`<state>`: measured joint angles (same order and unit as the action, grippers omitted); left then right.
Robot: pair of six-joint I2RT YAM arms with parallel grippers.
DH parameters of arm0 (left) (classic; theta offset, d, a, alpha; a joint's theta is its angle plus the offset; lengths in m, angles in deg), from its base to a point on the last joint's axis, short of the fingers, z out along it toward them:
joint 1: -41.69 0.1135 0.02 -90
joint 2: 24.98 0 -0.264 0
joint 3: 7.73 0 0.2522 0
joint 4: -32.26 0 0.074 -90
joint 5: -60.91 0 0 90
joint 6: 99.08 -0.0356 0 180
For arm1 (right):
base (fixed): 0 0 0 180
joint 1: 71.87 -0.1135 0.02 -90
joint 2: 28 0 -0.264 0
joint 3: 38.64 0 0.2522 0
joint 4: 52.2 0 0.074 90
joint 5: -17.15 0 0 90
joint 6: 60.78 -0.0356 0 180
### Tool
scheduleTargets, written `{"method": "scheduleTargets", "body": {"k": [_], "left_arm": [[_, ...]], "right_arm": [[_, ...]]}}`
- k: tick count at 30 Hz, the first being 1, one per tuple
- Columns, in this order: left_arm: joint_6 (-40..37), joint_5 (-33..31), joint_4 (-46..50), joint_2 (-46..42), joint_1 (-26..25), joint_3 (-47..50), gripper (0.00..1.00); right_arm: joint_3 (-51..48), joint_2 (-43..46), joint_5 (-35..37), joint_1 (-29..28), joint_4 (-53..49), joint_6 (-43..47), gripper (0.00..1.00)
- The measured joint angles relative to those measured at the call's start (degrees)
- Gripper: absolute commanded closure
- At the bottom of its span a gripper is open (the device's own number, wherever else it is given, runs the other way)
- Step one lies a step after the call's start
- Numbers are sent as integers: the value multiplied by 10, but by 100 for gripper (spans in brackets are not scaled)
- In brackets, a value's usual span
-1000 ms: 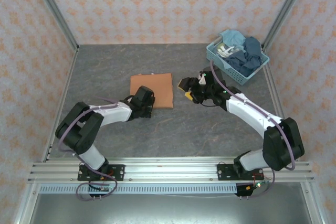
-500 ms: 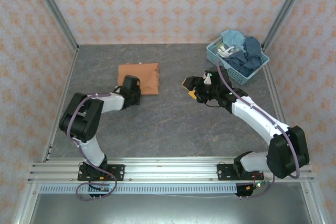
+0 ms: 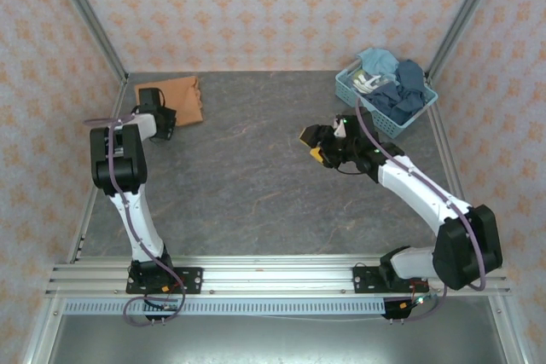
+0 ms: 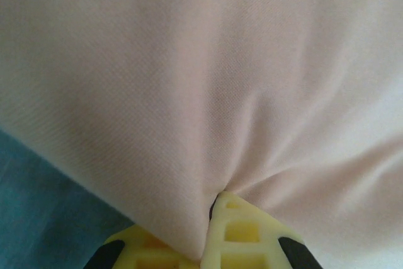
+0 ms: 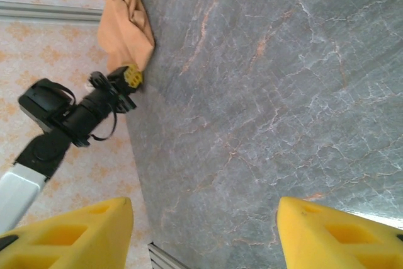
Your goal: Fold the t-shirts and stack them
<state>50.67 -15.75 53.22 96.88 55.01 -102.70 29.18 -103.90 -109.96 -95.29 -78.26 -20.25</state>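
Observation:
A folded orange-tan t-shirt (image 3: 175, 93) lies in the far left corner of the grey table. My left gripper (image 3: 173, 117) is at its near edge, shut on the cloth. In the left wrist view pale cloth (image 4: 201, 80) bunches into the closed yellow fingers (image 4: 245, 231) of the left gripper (image 4: 213, 209). My right gripper (image 3: 320, 144) hovers right of the table's middle, open with nothing between its fingertips (image 5: 334, 231). The right wrist view looks across bare table to the t-shirt (image 5: 128, 26) and the left gripper (image 5: 129, 77).
A pale blue lattice basket (image 3: 363, 108) stands at the far right corner, heaped with blue clothes (image 3: 401, 91). Patterned walls with metal posts close in the table on three sides. A metal rail (image 3: 273, 274) runs along the near edge.
The left gripper shut on the t-shirt and dragged it from the table's middle to the far left corner. The right gripper drifted slightly back and right, still open.

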Motion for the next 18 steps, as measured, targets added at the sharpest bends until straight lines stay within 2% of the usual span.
{"method": "scheduleTargets", "body": {"k": [2,10,12,18], "left_arm": [[-24,2,18,23,10,-41,93],[-68,34,76,83,31,-153,89],[-74,42,82,95,32,-174,84],[-78,52,98,87,31,-170,44]], "right_arm": [[6,-10,0,0,-4,1,38],[30,-34,-5,0,7,2,38],[33,-34,-9,0,19,2,38],[55,-35,-18,0,41,2,37]]}}
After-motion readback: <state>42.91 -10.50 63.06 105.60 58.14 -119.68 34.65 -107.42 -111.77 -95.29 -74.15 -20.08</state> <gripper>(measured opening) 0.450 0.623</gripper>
